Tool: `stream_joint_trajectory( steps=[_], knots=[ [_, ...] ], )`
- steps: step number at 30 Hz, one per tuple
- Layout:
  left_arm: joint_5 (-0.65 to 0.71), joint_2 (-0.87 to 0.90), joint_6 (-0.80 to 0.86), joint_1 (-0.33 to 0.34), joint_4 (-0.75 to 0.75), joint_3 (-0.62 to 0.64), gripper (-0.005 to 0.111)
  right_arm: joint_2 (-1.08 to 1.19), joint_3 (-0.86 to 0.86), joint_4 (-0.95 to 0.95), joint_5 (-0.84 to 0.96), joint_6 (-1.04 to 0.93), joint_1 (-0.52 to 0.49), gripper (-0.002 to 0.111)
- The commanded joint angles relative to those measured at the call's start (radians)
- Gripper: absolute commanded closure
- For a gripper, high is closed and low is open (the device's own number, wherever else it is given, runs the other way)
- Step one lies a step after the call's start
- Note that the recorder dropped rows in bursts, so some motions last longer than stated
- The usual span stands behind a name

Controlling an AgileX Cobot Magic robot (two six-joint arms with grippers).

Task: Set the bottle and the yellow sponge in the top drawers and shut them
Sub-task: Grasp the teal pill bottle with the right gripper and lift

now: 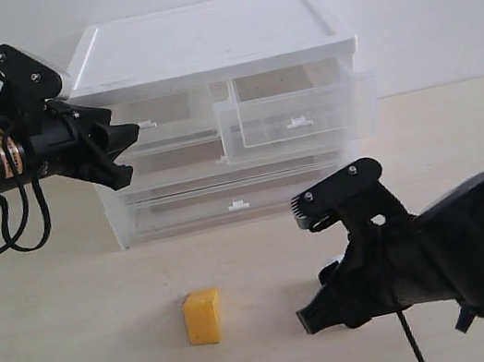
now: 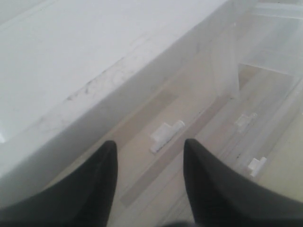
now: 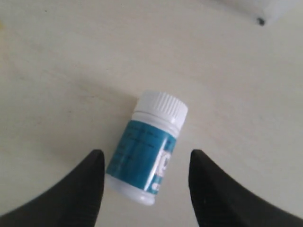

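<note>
Our right gripper [image 1: 303, 266] stands open, its jaws on both sides of the lying bottle [image 3: 146, 152], in front of the cabinet [image 1: 200, 48]. We judge it must now close on the label part. Our left gripper [image 2: 149, 156], open and empty, faces the cabinet's top left drawer [image 1: 178, 112]. The yellow sponge [image 1: 203, 316] lies in front of the cabinet too.

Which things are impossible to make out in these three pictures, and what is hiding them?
Exterior view: the bottle is hidden behind the right gripper.
Right wrist view: its label print is too blurred to read.
Exterior view: the left gripper covers part of the left top drawer.
</note>
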Motion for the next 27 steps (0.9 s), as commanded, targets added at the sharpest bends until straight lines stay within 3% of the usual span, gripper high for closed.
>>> stream_joint_trajectory(
  steps=[1,6,10,19,23,27],
  knots=[
    [0.006,-0.005,-0.013,-0.004,-0.006,-0.004,0.065,-0.009,0.014,0.0,0.14,0.008,-0.081,0.06],
    [0.006,-0.005,-0.013,-0.004,-0.006,-0.004,0.065,-0.009,0.014,0.0,0.126,-0.015,-0.108,0.056],
    [0.006,-0.005,-0.013,-0.004,-0.006,-0.004,0.065,0.011,0.007,0.0,0.134,-0.015,-0.108,0.035],
    [0.006,-0.005,-0.013,-0.004,-0.006,-0.004,0.065,0.132,-0.058,0.0,0.158,0.025,-0.105,0.037],
    [0.006,-0.005,-0.013,-0.004,-0.006,-0.004,0.065,0.151,-0.066,0.0,0.157,0.022,-0.105,0.054],
    [0.006,-0.005,-0.013,-0.004,-0.006,-0.004,0.065,0.149,-0.062,0.0,0.167,-0.023,-0.105,0.101]
  ],
)
